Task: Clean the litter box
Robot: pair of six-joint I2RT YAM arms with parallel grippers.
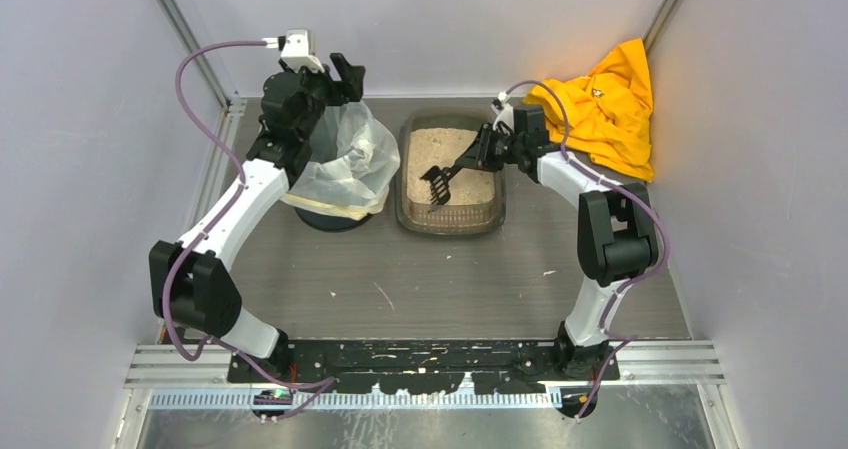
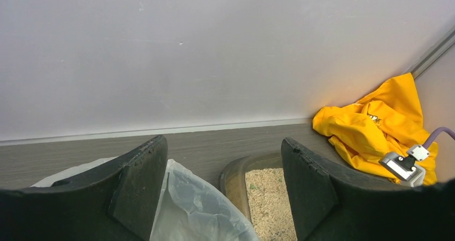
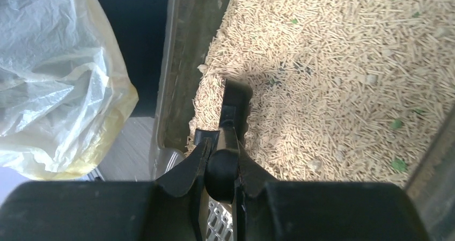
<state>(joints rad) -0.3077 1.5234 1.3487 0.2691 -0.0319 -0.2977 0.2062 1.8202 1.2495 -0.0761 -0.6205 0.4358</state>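
So the top view is the only one that gives the whole layout. The litter box (image 1: 451, 226) sits mid-table (image 1: 450, 289), just right of the bin (image 1: 330, 217) with its bag (image 1: 352, 154). There's a yellow cloth (image 1: 605, 109) heaped in the far right corner. The left gripper (image 1: 345, 72) is up over the far side of the bin, apart from the box. The right gripper (image 1: 487, 149) is over the box's far right part, with the scoop (image 1: 437, 184) slanting down-left across the litter (image 1: 440, 144). The box is a brownish see-through tray with rounded corners, full of pale beige litter.

The left wrist view settles something the top one can't. The left gripper (image 2: 222, 144) is wide open, its fingers (image 2: 134, 187) spread with nothing between them. Looking through the gap you get the bag (image 2: 198, 211) on the left. On the right there's the box's curved rim (image 2: 233, 179) and a strip of litter (image 2: 268, 203), partly hidden behind the right-hand finger. The cloth (image 2: 375, 123) is off by the wall.

The right wrist view is the close-up. The right gripper (image 3: 222, 160) is clamped shut on the scoop (image 3: 232, 117), which is held by its handle and pinched between the fingers (image 3: 185, 171). The scoop's far end is down at the litter (image 3: 332, 80), close to the box wall (image 3: 185, 64) on the bin side. I honestly can't tell if it's dug in or just resting on top. From here the litter looks like little stick-shaped pellets, with a few green bits (image 3: 397, 124) scattered in. The bag (image 3: 53, 80) sits just outside that wall.
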